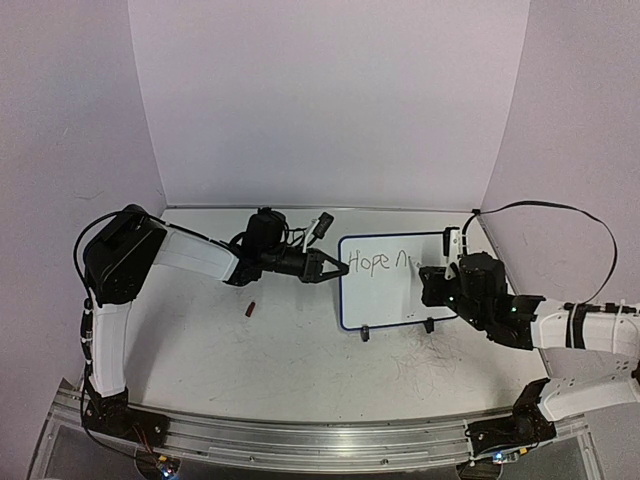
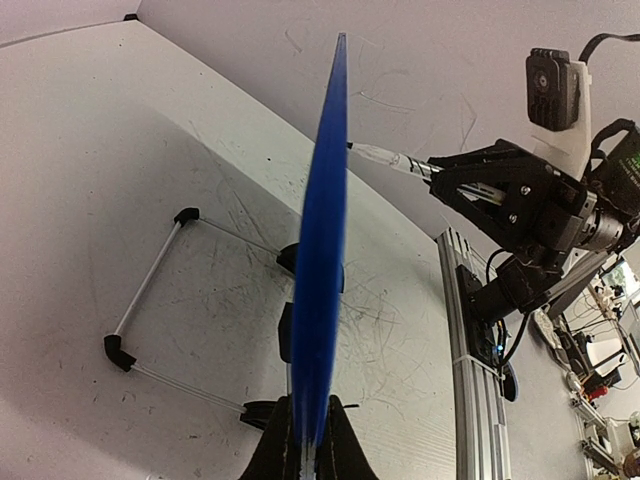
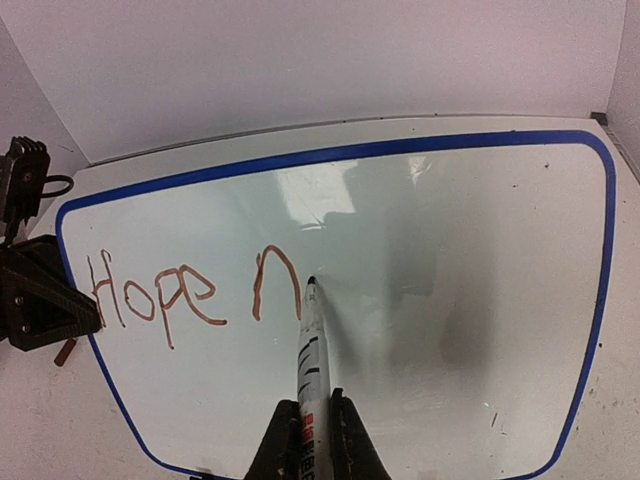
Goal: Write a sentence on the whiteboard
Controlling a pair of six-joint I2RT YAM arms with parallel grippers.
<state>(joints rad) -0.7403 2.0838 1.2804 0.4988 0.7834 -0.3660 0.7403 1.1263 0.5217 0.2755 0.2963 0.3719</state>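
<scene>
Nearest the arm bases, in front of the whiteboard [image 1: 395,300], runs a metal rail [image 1: 300,435], then the scuffed white tabletop [image 1: 290,355] with grey scribble marks. The whiteboard's two black clip feet [image 1: 366,333] rest on the tabletop at its near edge. The board is propped up off the tabletop, and the left wrist view shows its white wire stand [image 2: 150,280] spread out behind it. A small red object [image 1: 250,308] lies on the tabletop to the left of the whiteboard, apart from it; too small to identify. Right gripper [image 3: 315,440] reaches in from the whiteboard's right side, fingers clamped together on a marker [image 3: 311,345]. The marker's tip touches the board face just right of the last stroke. The sentence [image 3: 185,290] so far reads "Hope n", in one line on the left half of the board; the ink looks reddish-brown in the right wrist view and dark from above. The rest of the board face is bare, with glare near the top. Left gripper [image 2: 310,455] sits at the whiteboard's left edge, fingers pinched on the blue frame, which the left wrist view shows edge-on. Beyond the whiteboard, the tabletop ends at a plain pale backdrop wall [image 1: 320,100].
</scene>
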